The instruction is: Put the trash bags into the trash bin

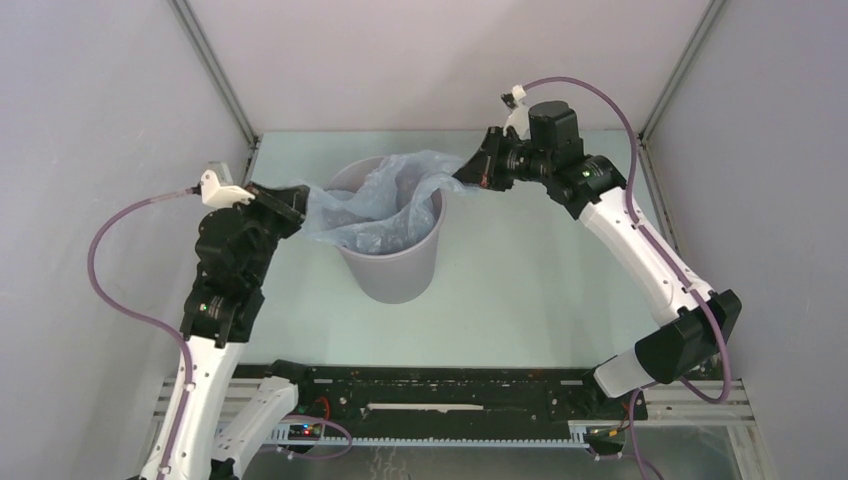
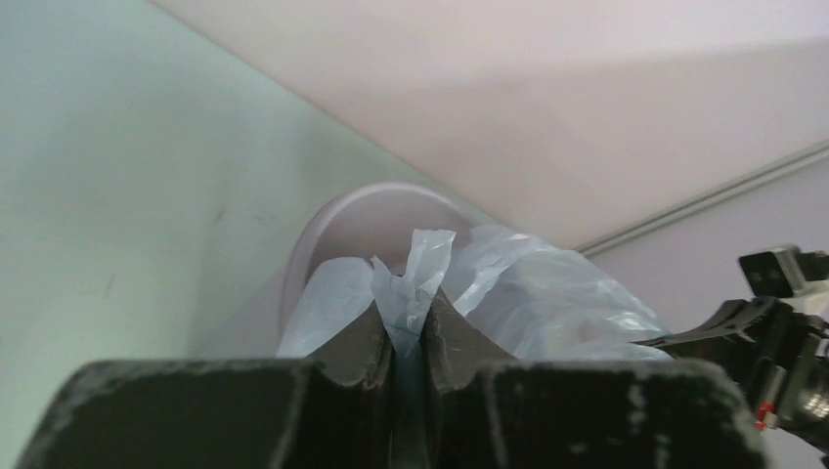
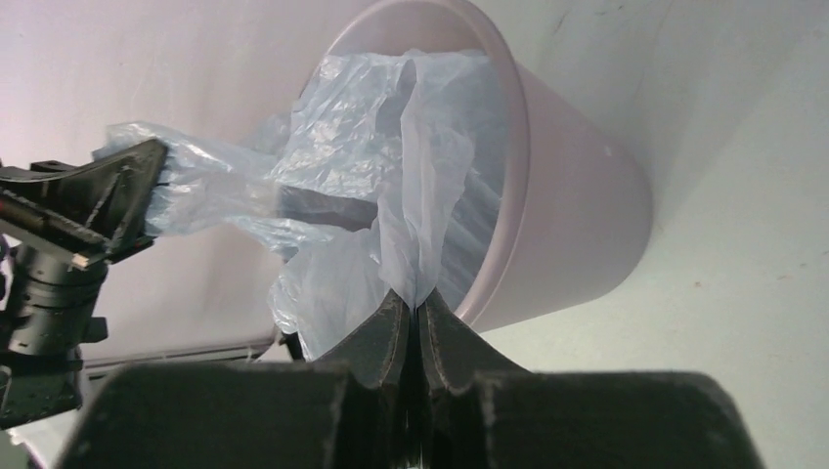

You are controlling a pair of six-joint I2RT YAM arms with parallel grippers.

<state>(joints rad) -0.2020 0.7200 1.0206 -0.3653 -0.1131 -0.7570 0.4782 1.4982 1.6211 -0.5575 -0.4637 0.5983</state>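
Note:
The grey round trash bin [image 1: 392, 272] stands upright in the middle of the table. The pale blue translucent trash bag [image 1: 375, 205] hangs into the bin's mouth and spreads out over its rim to both sides. My left gripper [image 1: 300, 203] is shut on the bag's left edge, just left of the rim; the film [image 2: 415, 283] is pinched between its fingers. My right gripper [image 1: 468, 172] is shut on the bag's right edge, just right of the rim; the film [image 3: 420, 195] runs from its fingers into the bin [image 3: 577, 225].
The pale green table top [image 1: 540, 290] is walled by grey panels on the left, back and right. A black rail [image 1: 450, 395] with the arm bases runs along the near edge.

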